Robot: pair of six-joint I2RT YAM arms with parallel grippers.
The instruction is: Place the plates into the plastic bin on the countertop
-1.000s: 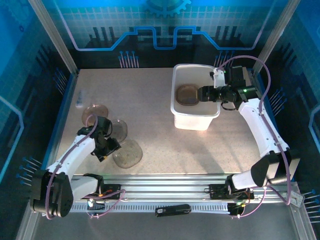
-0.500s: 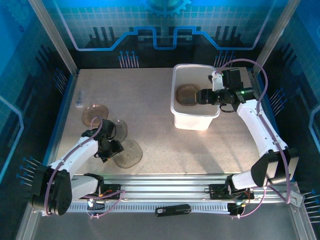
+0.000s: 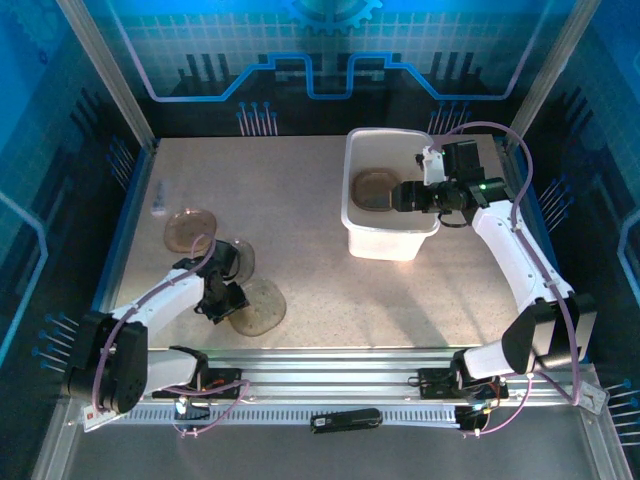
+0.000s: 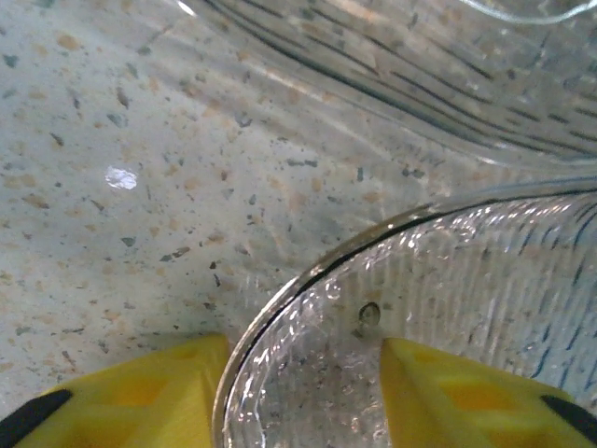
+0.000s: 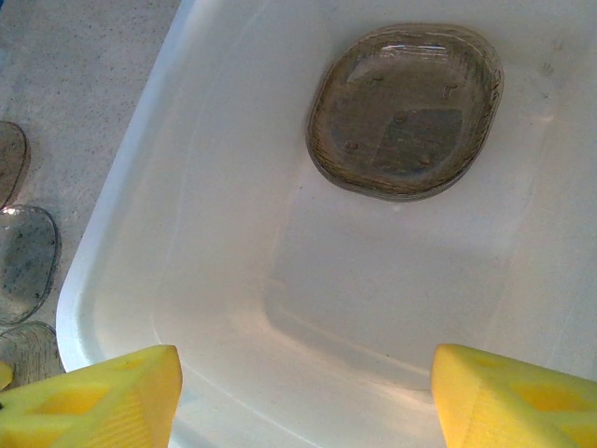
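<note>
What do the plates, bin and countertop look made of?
Plates: clear to smoky-brown glass or hard plastic, can't tell which; glossy, fine ribbed texture, speckles show through. Bin: white, slightly translucent plastic, smooth satin walls, rounded moulded corners. Countertop: beige stone-look slab with dark and tan flecks, faint sheen; real stone or laminate is open.

around me stand blue walls (image 3: 330,60) printed with circuit lines and a gear. metal posts (image 3: 108,70) frame the corners, and silver rails (image 3: 330,375) run along my near edge.
</note>
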